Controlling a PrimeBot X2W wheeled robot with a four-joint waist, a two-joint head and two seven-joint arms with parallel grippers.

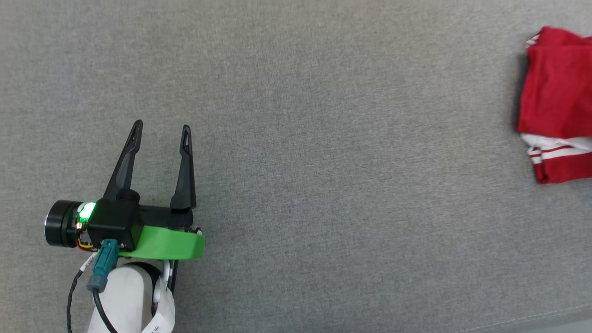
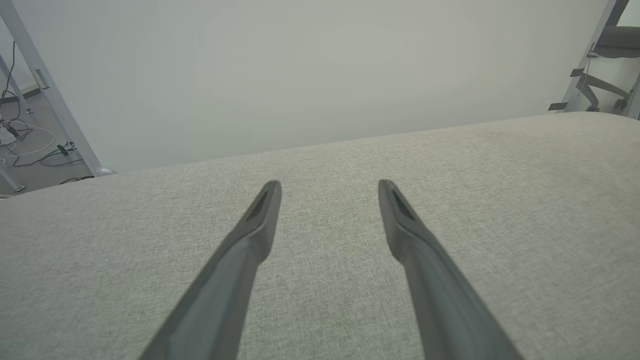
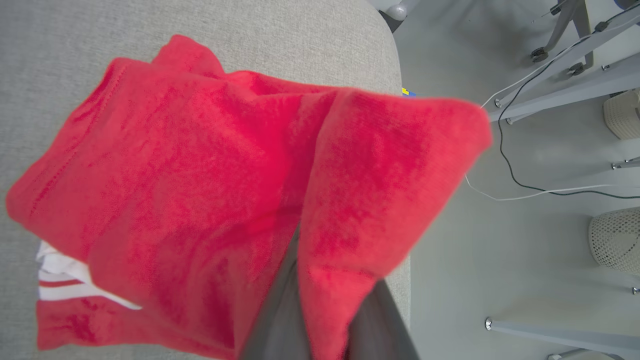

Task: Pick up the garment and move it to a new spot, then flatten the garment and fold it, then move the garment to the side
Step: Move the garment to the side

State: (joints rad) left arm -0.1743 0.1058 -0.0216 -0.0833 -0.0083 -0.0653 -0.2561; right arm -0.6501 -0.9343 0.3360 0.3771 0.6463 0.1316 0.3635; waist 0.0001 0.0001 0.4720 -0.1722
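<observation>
The garment [image 1: 557, 92] is a folded bundle of red cloth with a white, red-striped sleeve at its near end, lying at the far right of the grey fabric table [image 1: 323, 138]. In the right wrist view the garment [image 3: 200, 190] spreads across the table's corner. My right gripper [image 3: 320, 305] is shut on a raised fold of it that hangs out past the table edge, and cloth hides the fingertips. My left gripper [image 1: 162, 132] hovers over bare table at the lower left, far from the garment. It is open with nothing between its fingers [image 2: 260, 220].
Past the table's right edge [image 3: 400, 150] lies pale floor with cables [image 3: 525, 185], metal frame legs [image 3: 565, 100] and white perforated baskets [image 3: 617, 240]. Beyond the far edge in the left wrist view are a plain wall, a frame post [image 2: 50, 90] and a chair base [image 2: 600, 90].
</observation>
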